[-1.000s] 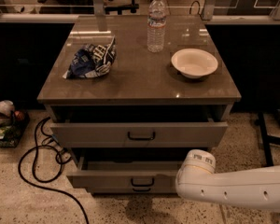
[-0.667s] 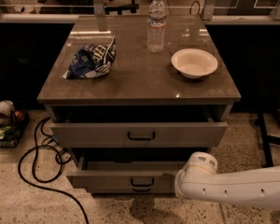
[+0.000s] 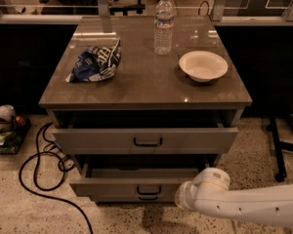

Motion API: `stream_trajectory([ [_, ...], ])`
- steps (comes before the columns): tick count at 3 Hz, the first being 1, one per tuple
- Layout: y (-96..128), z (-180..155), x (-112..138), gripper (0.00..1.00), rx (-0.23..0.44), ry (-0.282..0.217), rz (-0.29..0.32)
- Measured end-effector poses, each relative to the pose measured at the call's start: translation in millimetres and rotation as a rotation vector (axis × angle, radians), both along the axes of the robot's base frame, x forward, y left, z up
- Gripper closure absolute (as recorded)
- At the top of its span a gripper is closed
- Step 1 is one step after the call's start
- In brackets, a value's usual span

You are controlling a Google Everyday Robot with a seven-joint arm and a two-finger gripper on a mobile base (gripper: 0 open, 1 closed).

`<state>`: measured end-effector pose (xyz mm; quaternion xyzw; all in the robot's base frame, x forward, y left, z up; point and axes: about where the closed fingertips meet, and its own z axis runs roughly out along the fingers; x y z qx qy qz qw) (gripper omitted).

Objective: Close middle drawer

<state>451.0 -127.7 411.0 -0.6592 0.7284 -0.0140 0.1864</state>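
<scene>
The middle drawer (image 3: 132,185) is pulled out below the top drawer (image 3: 146,139), which is also pulled out. Its grey-beige front carries a small black bar handle (image 3: 149,190), and a strip of bare grey inside (image 3: 141,172) shows. The lowest drawer's handle (image 3: 147,198) peeks out just beneath. My white arm (image 3: 244,206) reaches in from the lower right. Its gripper end (image 3: 181,199) sits low at the right end of the middle drawer's front, close to or touching it.
On the cabinet top (image 3: 146,84) lie a crumpled blue chip bag (image 3: 95,62), a water bottle (image 3: 163,23) and a white bowl (image 3: 203,66). A black cable (image 3: 36,167) loops on the floor at left. A black stand leg (image 3: 276,147) is at right.
My arm's end has shifted slightly left toward the middle drawer's front. The drawers have not visibly moved.
</scene>
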Motion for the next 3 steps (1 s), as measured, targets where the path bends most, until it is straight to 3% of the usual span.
stream_trajectory([
  [1, 9.4, -3.0, 15.5, 1.00, 0.025, -0.072, 0.000],
  [2, 18.8, -5.6, 31.9, 1.00, -0.009, -0.134, -0.021],
  [3, 19.1, -12.1, 49.1, 1.00, -0.103, -0.196, -0.058],
])
